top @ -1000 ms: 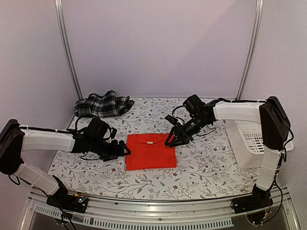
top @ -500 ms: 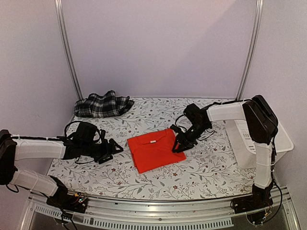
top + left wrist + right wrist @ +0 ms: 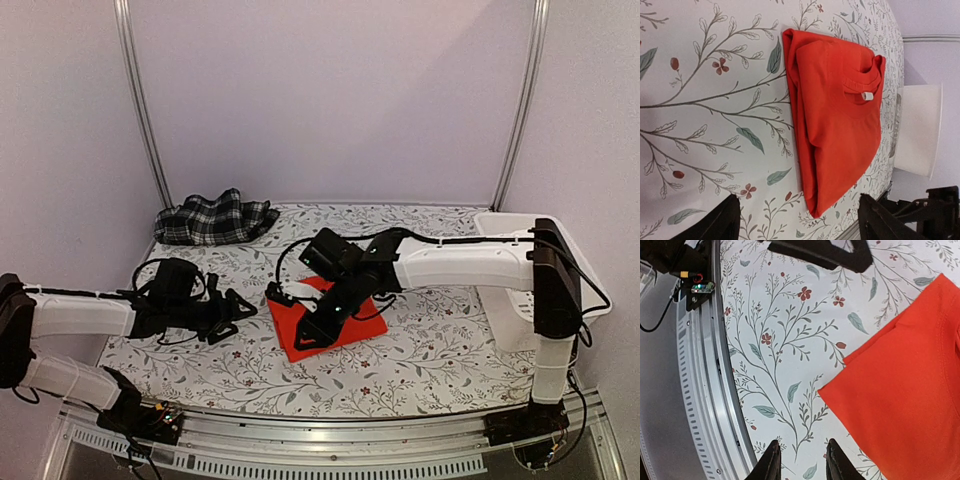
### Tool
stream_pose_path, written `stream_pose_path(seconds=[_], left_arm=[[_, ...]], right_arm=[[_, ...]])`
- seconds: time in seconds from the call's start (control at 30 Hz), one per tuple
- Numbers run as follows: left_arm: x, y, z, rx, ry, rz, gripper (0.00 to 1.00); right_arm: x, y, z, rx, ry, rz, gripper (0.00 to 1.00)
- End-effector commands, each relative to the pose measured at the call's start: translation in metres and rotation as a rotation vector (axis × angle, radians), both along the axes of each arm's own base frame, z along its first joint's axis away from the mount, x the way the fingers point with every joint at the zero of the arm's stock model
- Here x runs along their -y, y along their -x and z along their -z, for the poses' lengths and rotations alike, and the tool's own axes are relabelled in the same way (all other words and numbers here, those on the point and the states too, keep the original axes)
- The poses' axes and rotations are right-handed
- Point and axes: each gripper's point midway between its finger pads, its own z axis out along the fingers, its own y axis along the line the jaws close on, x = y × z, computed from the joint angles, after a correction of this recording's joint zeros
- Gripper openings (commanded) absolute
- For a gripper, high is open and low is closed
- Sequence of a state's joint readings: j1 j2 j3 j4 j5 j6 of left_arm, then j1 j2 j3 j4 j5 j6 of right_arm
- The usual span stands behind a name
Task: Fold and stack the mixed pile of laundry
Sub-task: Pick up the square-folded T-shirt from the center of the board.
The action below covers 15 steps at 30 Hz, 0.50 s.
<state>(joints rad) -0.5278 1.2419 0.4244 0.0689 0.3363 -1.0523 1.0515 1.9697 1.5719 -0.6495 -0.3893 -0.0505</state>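
**A:** Right wrist view first. What is the right claw [image 3: 801, 462] doing?

**B:** Its two fingertips [image 3: 771, 460] stand a little apart with only the floral cover [image 3: 785, 340] between them, so it is holding nothing. The corner of the red shirt [image 3: 920, 385] lies just beside them, and the metal rail [image 3: 715, 390] at the table's near edge runs along the other side.

**A:** And from above?

**B:** The right claw [image 3: 312, 335] reaches across the table and sits low over the near left corner of the red shirt [image 3: 368, 325]. I cannot tell whether it touches the cloth.

**A:** The left claw?

**B:** The left claw [image 3: 797, 227] is spread wide and empty, with one finger at each lower corner of its own view. The red shirt [image 3: 835, 115] lies ahead of it, folded flat with its collar and small white label [image 3: 868, 96] facing up. From above, the left claw [image 3: 225, 310] is near the shirt's left edge but apart from it.

**A:** The other garment?

**B:** The plaid garment [image 3: 215, 218] lies crumpled at the far left corner of the floral cover [image 3: 430, 340], well apart from both claws. The white basket [image 3: 505, 320] stands at the right edge.
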Motion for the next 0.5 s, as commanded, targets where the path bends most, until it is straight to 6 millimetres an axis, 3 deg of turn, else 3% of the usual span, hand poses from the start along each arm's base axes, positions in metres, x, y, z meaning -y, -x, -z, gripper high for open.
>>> stream_pose_path(seconds=[0.0, 0.23, 0.47], left_arm=[[-0.003, 0.002, 0.000, -0.012, 0.052, -0.038, 0.80], [-0.008, 0.008, 0.003, -0.027, 0.062, -0.068, 0.81], [-0.009, 0.005, 0.006, -0.036, 0.049, -0.084, 0.82]], right_arm=[[-0.020, -0.002, 0.022, 0.144, 0.048, -0.049, 0.29], [-0.034, -0.004, 0.057, 0.164, 0.098, -0.055, 0.30], [-0.030, 0.004, 0.096, 0.127, 0.172, -0.073, 0.30]])
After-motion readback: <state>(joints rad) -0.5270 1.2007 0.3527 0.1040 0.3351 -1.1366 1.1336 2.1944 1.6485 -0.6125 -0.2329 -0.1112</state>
